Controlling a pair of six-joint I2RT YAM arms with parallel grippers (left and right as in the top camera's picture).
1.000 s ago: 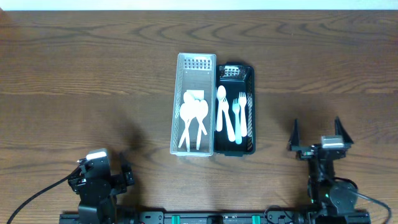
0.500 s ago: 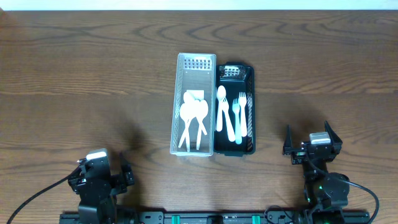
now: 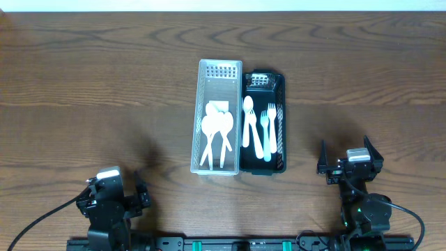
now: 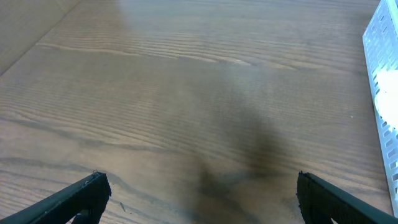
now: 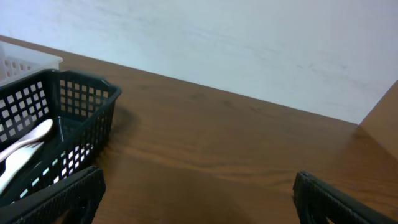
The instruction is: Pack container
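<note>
Two cutlery baskets sit mid-table while both arms rest at the near edge, hands empty.

The white basket [image 3: 217, 117] and the black basket [image 3: 263, 122] stand touching, long sides together, the black one on the right. White spoons [image 3: 216, 129] lie in the white basket, and a spoon and forks [image 3: 261, 129] lie in the black one (all pale plastic). The left gripper [image 4: 202, 190] is spread wide over bare wooden table [image 3: 104, 84], well left of the baskets. The right gripper [image 5: 199, 183] is also spread wide, holding nothing, with the black basket's corner just ahead on its left.
</note>
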